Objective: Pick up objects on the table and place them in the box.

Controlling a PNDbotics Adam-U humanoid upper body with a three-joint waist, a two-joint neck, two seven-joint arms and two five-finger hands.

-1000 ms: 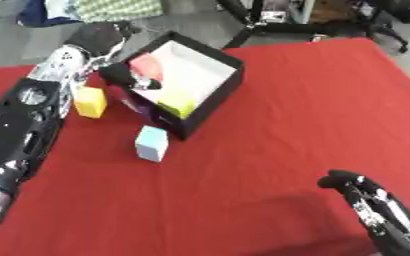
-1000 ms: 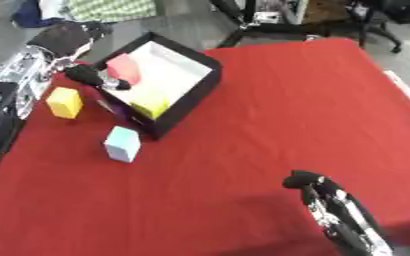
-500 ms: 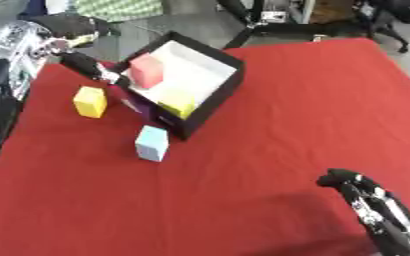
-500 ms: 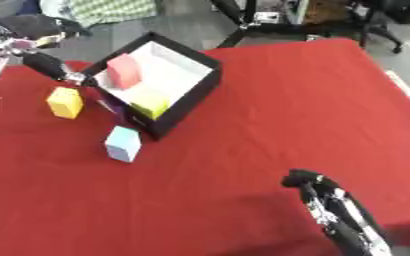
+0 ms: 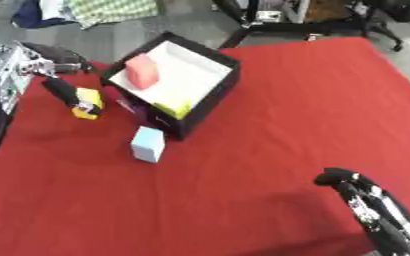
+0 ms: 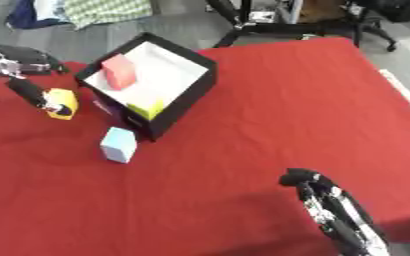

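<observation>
A black box (image 5: 210, 95) with a white inside stands at the back left of the red table. Inside it a pink block (image 5: 141, 71) leans upright, and a yellow-green block (image 5: 175, 108) lies in its near corner. Left of the box a yellow block (image 5: 89, 103) sits on the cloth, and one straight finger of my left hand (image 5: 61, 91) reaches across its front while the other fingers spread above. A light blue block (image 5: 147, 144) stands free in front of the box. My right hand (image 5: 366, 209) rests open at the lower right.
The red cloth (image 5: 270, 150) stretches wide between the box and my right hand. The table's right edge (image 6: 401, 95) runs along the floor. Clothes (image 5: 103, 9) and chair legs (image 5: 270, 22) lie beyond the far edge.
My left arm has pulled back from over the box to the left, and a finger now reaches across the yellow block. The pink block stays in the box.
</observation>
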